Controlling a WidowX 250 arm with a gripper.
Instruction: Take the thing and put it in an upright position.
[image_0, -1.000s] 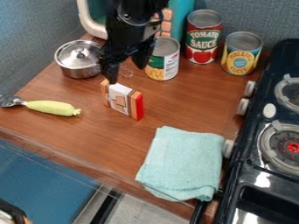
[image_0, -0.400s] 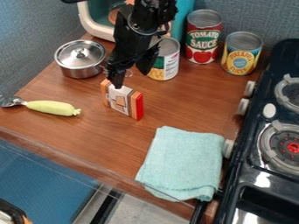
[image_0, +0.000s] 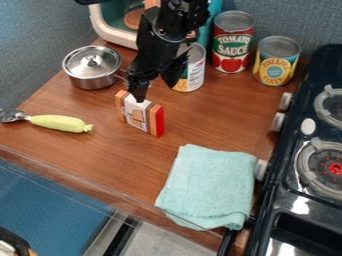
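Observation:
My black gripper (image_0: 157, 89) hangs open over the middle of the counter, its two fingers spread apart. A small orange, white and red box (image_0: 139, 115) stands on its long narrow side just below it. The left fingertip overlaps the box's top edge in the view; whether it touches cannot be told. The right finger is farther back, beside the can with the white label, with nothing seen held between the fingers.
A lidded metal pot (image_0: 92, 70) is at the left, a yellow-handled utensil (image_0: 57, 123) nearer the front. Behind stand a white-labelled can (image_0: 194, 75), a red can (image_0: 232, 45) and a yellow can (image_0: 275, 62). A teal towel (image_0: 210, 185) lies beside the stove (image_0: 294, 175).
The gripper has shifted right and slightly down in the view, its left fingertip moving along the box's top edge. The box has stayed where it was.

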